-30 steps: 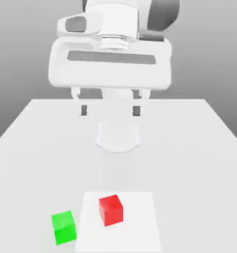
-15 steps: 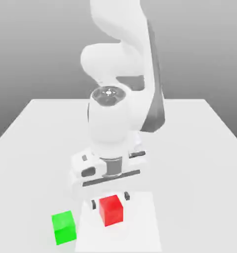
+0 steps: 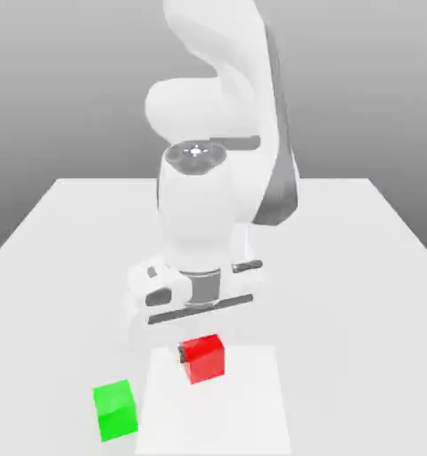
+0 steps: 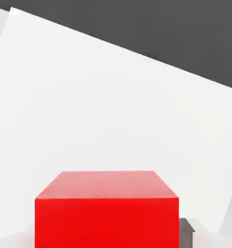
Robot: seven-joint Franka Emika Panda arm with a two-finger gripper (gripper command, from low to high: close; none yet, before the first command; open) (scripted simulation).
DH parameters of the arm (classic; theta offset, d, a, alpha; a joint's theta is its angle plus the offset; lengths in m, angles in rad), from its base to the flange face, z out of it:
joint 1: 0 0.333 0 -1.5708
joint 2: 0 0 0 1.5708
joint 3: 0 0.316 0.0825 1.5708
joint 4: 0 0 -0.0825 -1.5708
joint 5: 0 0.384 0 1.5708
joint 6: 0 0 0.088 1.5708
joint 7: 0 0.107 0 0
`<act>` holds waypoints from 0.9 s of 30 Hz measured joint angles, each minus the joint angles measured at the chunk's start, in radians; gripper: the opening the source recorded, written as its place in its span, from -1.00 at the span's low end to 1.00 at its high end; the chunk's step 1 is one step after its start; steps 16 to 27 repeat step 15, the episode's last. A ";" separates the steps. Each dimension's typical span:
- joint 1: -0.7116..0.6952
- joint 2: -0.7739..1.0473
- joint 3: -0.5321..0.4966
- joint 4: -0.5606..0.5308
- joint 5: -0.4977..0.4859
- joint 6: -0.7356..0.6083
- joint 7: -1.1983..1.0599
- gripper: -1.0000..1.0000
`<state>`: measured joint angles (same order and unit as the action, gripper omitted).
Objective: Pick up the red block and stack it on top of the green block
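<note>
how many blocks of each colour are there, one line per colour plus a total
Red: 1 block, held in the gripper
Green: 1 block, on the table
Total: 2 blocks

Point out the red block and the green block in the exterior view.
Red block [image 3: 205,362]: exterior view, on its front face.
Green block [image 3: 118,421]: exterior view, on its front face.
</note>
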<state>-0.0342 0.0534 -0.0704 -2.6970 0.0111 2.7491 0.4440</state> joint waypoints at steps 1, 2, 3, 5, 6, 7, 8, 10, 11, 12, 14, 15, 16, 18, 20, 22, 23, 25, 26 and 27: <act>-0.019 0.000 -0.012 0.022 0.002 -0.022 0.041 -1.00; -0.038 0.002 -0.023 0.045 0.003 -0.043 0.084 -1.00; -0.057 0.005 -0.035 0.069 0.005 -0.064 0.128 -1.00; -0.091 0.013 -0.061 0.117 0.010 -0.104 0.217 -1.00; -0.106 0.020 -0.072 0.140 0.012 -0.121 0.258 -1.00; -0.109 0.041 -0.075 0.153 0.020 -0.112 0.275 -1.00; -0.110 0.069 -0.074 0.160 0.030 -0.091 0.278 -1.00; -0.116 0.136 -0.065 0.167 0.053 -0.033 0.269 -1.00; -0.121 0.171 -0.058 0.170 0.065 -0.001 0.262 -1.00; -0.125 0.193 -0.053 0.171 0.073 0.019 0.257 1.00; -0.125 0.193 -0.053 0.171 0.073 0.019 0.257 1.00; -0.125 0.193 -0.053 0.171 0.073 0.019 0.257 1.00; -0.125 0.193 -0.053 0.171 0.073 0.019 0.257 1.00; -0.125 0.193 -0.053 0.171 0.073 0.019 0.257 1.00; -0.125 0.193 -0.053 0.171 0.073 0.019 0.257 1.00; -0.125 0.193 -0.053 0.171 0.073 0.019 0.257 1.00; -0.125 0.193 -0.053 0.171 0.073 0.019 0.257 1.00; -0.125 0.193 -0.053 0.171 0.073 0.019 0.257 1.00; -0.125 0.193 -0.053 0.171 0.073 0.019 0.257 1.00; -0.125 0.193 -0.053 0.171 0.073 0.019 0.257 1.00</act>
